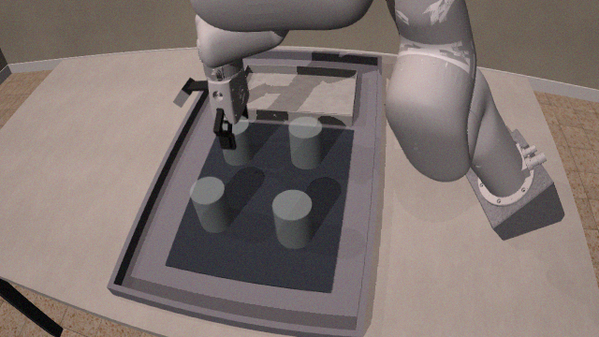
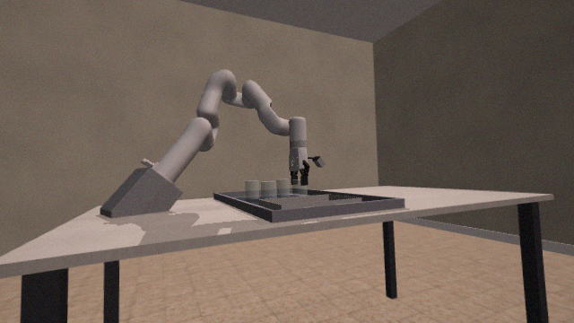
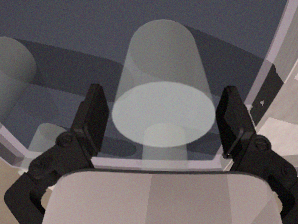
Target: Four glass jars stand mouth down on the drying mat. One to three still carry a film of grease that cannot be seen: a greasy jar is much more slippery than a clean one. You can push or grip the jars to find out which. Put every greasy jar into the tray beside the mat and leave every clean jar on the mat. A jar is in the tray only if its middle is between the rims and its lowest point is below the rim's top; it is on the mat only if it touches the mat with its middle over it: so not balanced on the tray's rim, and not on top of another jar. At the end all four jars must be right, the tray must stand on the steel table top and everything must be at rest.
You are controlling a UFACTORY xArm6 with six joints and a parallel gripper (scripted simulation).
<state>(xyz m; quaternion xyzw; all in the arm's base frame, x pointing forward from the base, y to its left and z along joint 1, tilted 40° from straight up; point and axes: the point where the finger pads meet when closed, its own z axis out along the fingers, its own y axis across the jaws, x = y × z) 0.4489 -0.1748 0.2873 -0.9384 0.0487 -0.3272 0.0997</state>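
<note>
The gripper (image 3: 162,119) hangs wide open and empty astride the far-left jar (image 1: 236,142); all four jars stand on the mat (image 1: 262,262), none in the tray (image 1: 299,95).

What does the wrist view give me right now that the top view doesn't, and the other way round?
Only the wrist view shows both pincer fingers standing wide on either side of one jar, with a gap on each side, not gripping.

Only the top view shows the tray beyond the dark mat with no jar inside, and the arm's base.

Both show the open pincer at the far-left jar and neighbouring jars on the mat.
</note>
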